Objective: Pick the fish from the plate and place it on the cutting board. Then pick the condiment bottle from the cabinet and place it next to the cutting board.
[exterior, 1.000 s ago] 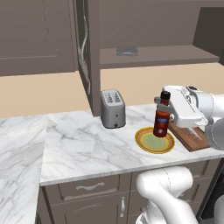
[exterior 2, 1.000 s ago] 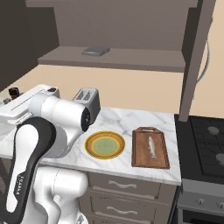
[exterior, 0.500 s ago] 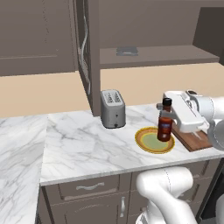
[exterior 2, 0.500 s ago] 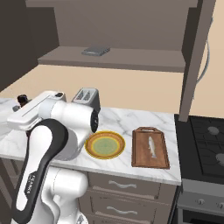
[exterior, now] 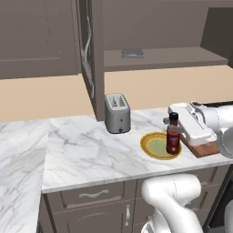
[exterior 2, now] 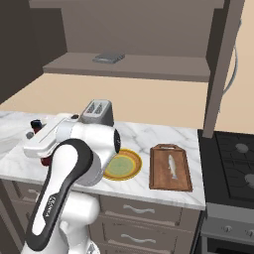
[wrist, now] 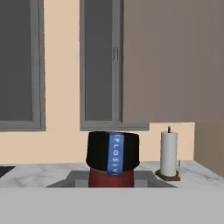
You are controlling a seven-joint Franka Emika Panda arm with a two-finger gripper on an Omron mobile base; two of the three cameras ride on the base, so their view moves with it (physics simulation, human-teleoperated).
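Two big shapes frame my view: the dark brown-grey wooden wall cabinet [exterior: 86, 59] with its tall door swung open and a small flat grey object on its long shelf [exterior: 132, 53], and the white marble counter [exterior: 86, 150] below. On the counter I see a silver two-slot toaster [exterior: 117, 113] at the far side, the round yellow-rimmed, pale green plate [exterior: 157, 146] nearer, and right of it the dark reddish-brown wooden cutting board [exterior 2: 171, 167] carrying the slim silvery fish [exterior 2: 172, 165]. My gripper [exterior: 174, 124] is clenched on the small dark red-brown condiment bottle [exterior: 173, 139], held upright by its neck, its base in the air left of the plate. Since a second ago the bottle has moved down and to the right. From the hand camera, a white paper-towel roll [wrist: 168, 154] stands beyond the bottle.
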